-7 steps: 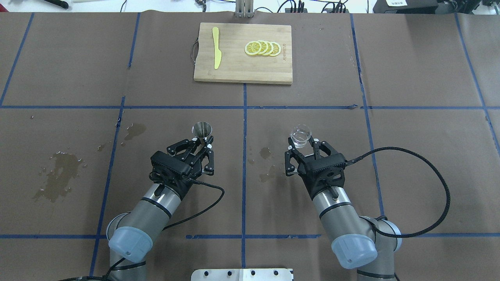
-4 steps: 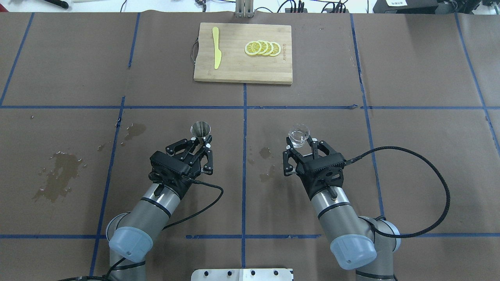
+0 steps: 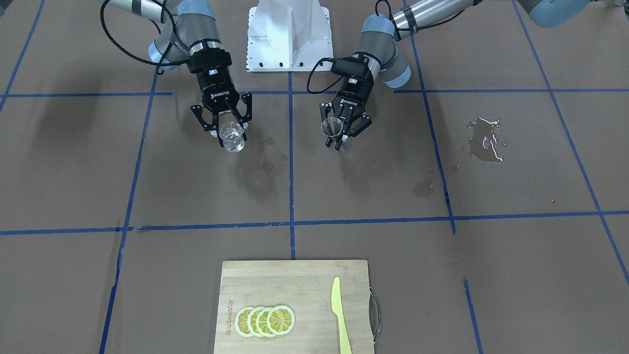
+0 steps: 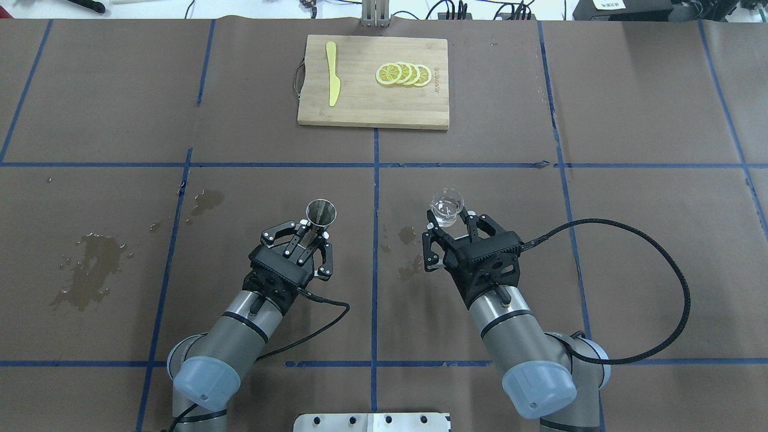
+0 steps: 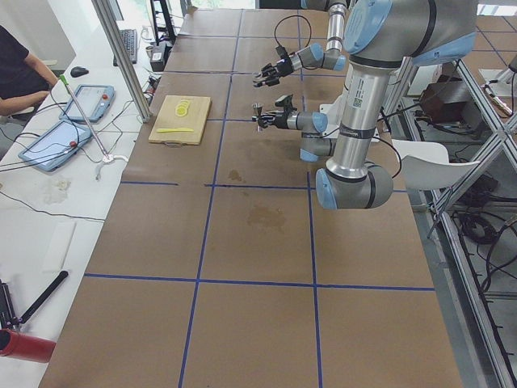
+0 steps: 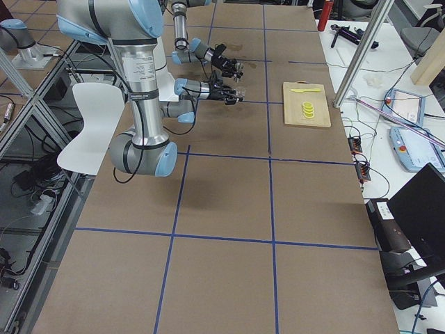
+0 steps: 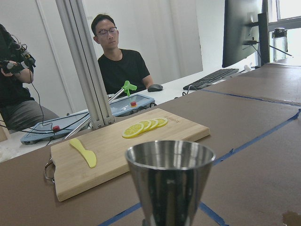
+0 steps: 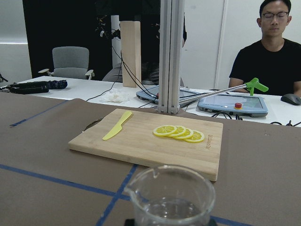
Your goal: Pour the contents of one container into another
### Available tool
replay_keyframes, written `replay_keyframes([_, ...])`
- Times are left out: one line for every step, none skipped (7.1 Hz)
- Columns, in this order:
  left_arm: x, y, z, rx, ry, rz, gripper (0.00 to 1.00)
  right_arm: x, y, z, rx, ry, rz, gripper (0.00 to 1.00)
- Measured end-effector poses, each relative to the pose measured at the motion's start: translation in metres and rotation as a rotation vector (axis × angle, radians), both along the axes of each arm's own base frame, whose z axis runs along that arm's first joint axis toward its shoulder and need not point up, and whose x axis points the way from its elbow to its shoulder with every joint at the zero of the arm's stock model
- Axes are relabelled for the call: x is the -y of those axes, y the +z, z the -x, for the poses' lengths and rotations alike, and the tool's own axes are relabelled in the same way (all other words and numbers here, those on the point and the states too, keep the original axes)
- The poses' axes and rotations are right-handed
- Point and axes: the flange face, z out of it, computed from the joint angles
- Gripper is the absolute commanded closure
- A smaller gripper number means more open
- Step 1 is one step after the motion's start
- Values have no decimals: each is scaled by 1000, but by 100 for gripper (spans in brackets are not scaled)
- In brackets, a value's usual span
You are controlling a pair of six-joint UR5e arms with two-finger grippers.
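Note:
My right gripper (image 4: 449,219) is shut on the clear glass measuring cup (image 4: 447,206), held upright above the table; a little clear liquid shows in its bottom (image 8: 170,206). My left gripper (image 4: 312,228) is shut on the narrow waist of the steel jigger (image 4: 321,211), also upright and off the table, its open cone (image 7: 169,179) facing up. The two containers hang side by side, apart, on either side of the middle blue tape line. In the front-facing view the glass cup (image 3: 231,136) is on the left and the jigger (image 3: 332,126) on the right.
A wooden cutting board (image 4: 372,111) lies at the far middle with lemon slices (image 4: 403,74) and a yellow knife (image 4: 332,72). A wet spill (image 4: 90,267) marks the paper on the left; small stains (image 4: 408,235) sit between the arms. Operators sit beyond the table's far edge.
Both arms have drawn toward the middle line: the left gripper moved right with the jigger, the right gripper moved left with the glass cup. The gap between the containers has narrowed.

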Motion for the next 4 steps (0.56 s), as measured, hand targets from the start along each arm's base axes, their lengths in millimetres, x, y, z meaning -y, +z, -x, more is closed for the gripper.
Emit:
replay_keyframes([-2, -4, -2, -7, 14, -5, 100, -1, -20, -3, -5, -16, 2, 100])
replay_keyframes([-2, -10, -5, -20, 24, -8, 100, -4, -40, -7, -15, -38, 5, 100])
replay_keyframes([-3, -18, -7, -40, 30, -10, 100, -7, -56, -12, -24, -66, 6, 100])
replay_keyframes([-3, -27, -11, -62, 33, -13, 100, -9, -67, -15, -30, -87, 3, 100])
